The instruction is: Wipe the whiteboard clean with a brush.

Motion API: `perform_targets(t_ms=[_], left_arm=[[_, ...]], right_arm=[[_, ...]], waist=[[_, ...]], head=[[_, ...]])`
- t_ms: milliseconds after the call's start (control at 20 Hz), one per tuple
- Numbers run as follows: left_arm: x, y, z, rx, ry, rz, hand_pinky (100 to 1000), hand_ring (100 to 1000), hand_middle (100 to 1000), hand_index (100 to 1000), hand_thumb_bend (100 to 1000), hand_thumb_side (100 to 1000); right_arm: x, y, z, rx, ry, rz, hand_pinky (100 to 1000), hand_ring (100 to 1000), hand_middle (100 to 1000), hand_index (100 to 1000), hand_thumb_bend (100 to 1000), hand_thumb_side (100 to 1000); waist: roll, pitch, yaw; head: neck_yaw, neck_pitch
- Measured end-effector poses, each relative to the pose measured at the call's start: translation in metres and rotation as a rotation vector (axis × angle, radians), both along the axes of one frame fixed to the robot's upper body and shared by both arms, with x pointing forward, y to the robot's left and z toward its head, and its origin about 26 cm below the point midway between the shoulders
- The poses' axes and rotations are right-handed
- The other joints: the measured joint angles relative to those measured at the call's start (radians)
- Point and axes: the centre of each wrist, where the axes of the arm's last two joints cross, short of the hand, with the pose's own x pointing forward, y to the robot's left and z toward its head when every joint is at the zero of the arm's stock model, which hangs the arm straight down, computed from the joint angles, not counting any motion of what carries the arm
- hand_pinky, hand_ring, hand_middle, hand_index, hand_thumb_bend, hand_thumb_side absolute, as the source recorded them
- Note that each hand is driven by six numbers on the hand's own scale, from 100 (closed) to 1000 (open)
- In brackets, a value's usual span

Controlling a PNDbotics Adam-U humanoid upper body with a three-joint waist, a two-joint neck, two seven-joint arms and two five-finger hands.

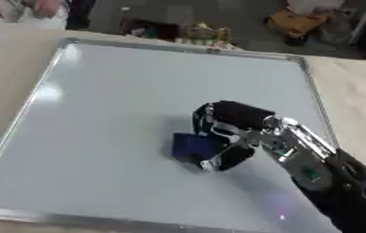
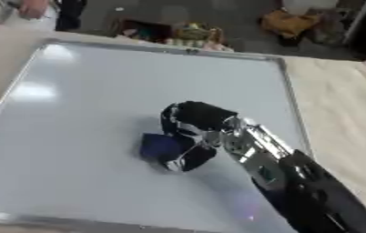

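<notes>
A large whiteboard (image 1: 106, 113) with a silver frame lies flat on the table and fills most of both views. Its surface looks blank, with only light reflections on it. My right hand (image 1: 227, 122) reaches in from the lower right and sits near the board's middle. Its fingers and thumb are curled round a dark blue brush (image 1: 190, 146), which rests against the board. My left hand shows in neither view.
Bare tan tabletop (image 1: 353, 91) runs along the board's right side and far left corner. Beyond the far edge are bags and clutter on the floor (image 1: 202, 32), and a person (image 1: 27, 9) stands at the upper left.
</notes>
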Motion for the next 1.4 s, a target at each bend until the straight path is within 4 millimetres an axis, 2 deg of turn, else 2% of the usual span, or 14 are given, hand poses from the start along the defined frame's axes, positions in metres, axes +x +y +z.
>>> perform_targets(t_ms=[550, 950, 1400], left_arm=[[0.0, 0.0, 0.0, 0.0, 0.0, 0.0, 714, 591, 653, 770, 321, 976], [0.0, 0.0, 0.0, 0.0, 0.0, 0.001, 714, 592, 646, 769, 319, 976], [0.0, 0.0, 0.0, 0.001, 0.0, 0.001, 715, 592, 639, 767, 319, 975]], right_arm=[[0.003, -0.002, -0.003, -0.026, 0.028, -0.013, 674, 778, 634, 100, 297, 308], [0.003, -0.002, -0.004, -0.047, 0.051, -0.003, 697, 796, 755, 100, 334, 326], [-0.009, 0.004, 0.018, -0.046, 0.028, 0.043, 722, 822, 779, 100, 287, 355]], waist=[[-0.001, 0.0, 0.001], [-0.005, 0.0, -0.002], [-0.008, -0.01, -0.014]], head=[[0.0, -0.001], [0.001, -0.001], [0.009, 0.0]])
